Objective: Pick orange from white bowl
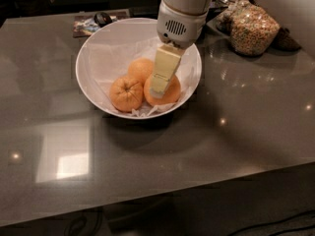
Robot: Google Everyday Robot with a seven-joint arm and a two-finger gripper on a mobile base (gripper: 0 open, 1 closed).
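The white bowl [114, 47] stands on the dark grey counter [197, 151], toward its far side. Crumpled white paper [146, 111] lines the bowl.

Three oranges lie together in the bowl:
- The orange [173, 94], the largest, lies at the right and touches both others.
- A creased orange [126, 93] lies at the left front.
- A plain orange [140, 68] lies behind them.

The tool [158, 86] reaches down into the bowl from a white housing with a vent grille [177, 27]. Its pale yellow tip overlaps the orange's upper left face – whether it is wide, narrow or holding cannot be told.

A printed card [86, 25] lies behind the bowl – its print is unreadable. A clear jar of cereal [253, 31] stands at the far right, unlabelled on the side in view.
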